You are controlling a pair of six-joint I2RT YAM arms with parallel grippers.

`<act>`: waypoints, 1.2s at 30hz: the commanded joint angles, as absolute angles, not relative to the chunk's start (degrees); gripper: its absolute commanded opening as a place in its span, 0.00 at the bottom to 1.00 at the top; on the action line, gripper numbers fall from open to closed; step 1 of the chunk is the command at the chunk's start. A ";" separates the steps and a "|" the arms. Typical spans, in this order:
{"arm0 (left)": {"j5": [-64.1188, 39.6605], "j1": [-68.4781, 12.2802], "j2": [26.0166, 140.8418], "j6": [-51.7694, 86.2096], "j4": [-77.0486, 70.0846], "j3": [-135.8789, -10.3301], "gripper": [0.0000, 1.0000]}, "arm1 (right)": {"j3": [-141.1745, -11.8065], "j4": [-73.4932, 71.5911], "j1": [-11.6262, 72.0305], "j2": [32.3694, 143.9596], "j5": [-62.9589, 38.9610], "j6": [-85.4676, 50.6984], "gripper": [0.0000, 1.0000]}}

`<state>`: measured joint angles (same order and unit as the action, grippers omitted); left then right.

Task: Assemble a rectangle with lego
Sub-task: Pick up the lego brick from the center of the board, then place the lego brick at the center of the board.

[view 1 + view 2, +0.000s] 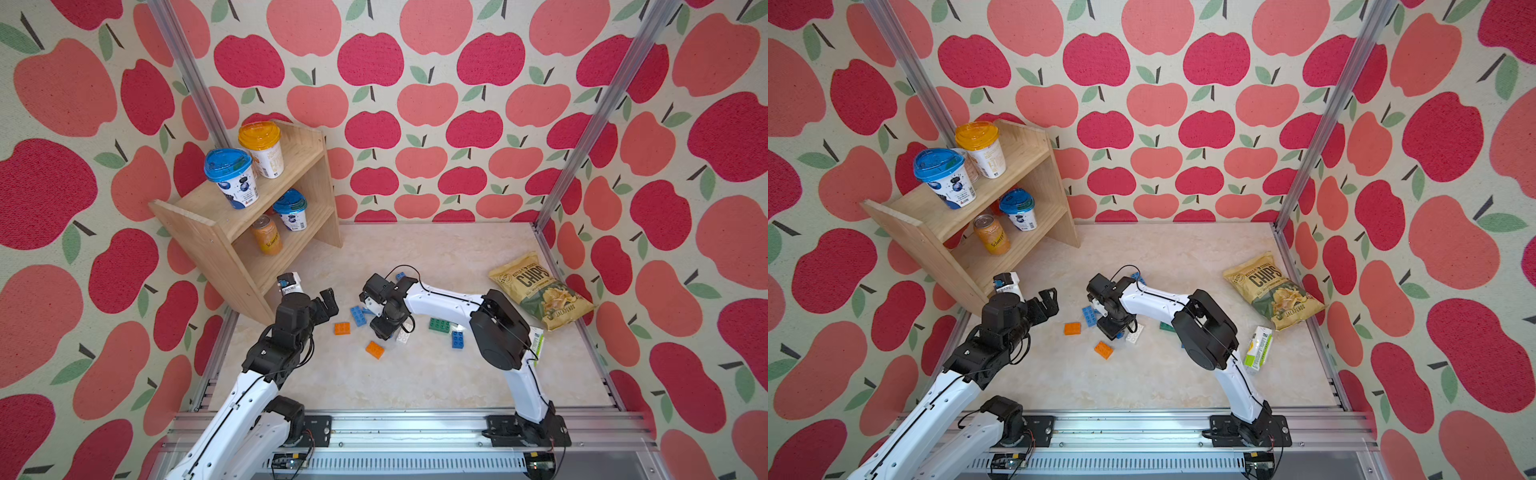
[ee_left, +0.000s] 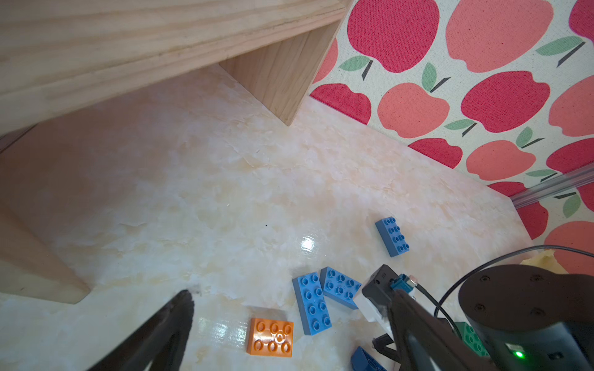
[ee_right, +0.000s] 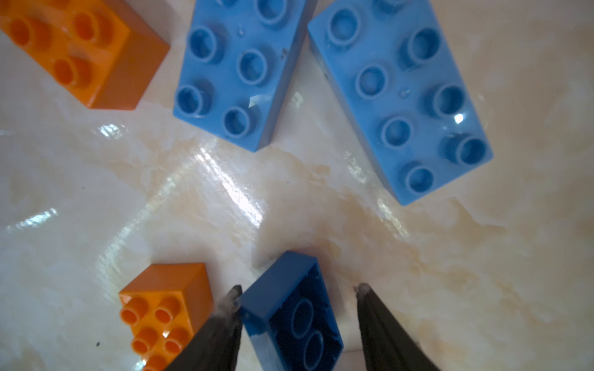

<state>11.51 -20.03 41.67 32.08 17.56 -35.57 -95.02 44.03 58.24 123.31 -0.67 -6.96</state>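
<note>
Lego bricks lie loose on the marble tabletop: two light blue ones (image 3: 238, 70) (image 3: 401, 99) side by side, two orange (image 1: 342, 328) (image 1: 375, 349), a white (image 1: 403, 336), a green (image 1: 439, 324) and a blue (image 1: 458, 339). Another blue one (image 2: 392, 236) sits farther back. My right gripper (image 3: 299, 289) points down at the table, open around a dark blue brick (image 3: 289, 314) that shows its hollow underside. One finger touches it and the other stands apart. My left gripper (image 2: 291, 294) (image 1: 328, 307) hovers open and empty to the left, above an orange brick (image 2: 270, 337).
A wooden shelf (image 1: 232, 249) with cups and a can stands at the back left, close to my left arm. A chips bag (image 1: 540, 291) lies at the right, with a small carton (image 1: 1258, 347) in front of it. Patterned walls close in three sides.
</note>
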 commanded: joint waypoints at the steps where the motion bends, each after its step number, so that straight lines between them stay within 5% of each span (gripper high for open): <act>1: 10.57 -19.60 41.47 32.39 18.11 -34.80 0.97 | -96.82 45.09 58.34 124.40 -2.02 -6.67 0.47; 6: 10.03 -19.28 41.59 32.34 18.06 -35.07 0.97 | -96.44 44.53 57.42 123.15 -3.57 -8.46 0.27; 16: 7.02 -19.20 43.60 30.66 16.79 -36.28 0.97 | -85.37 32.06 51.68 112.78 -14.35 -19.65 0.17; 36: -1.32 -22.04 53.08 28.53 16.88 -42.93 0.97 | -41.01 7.87 49.13 82.60 -15.67 -47.71 0.13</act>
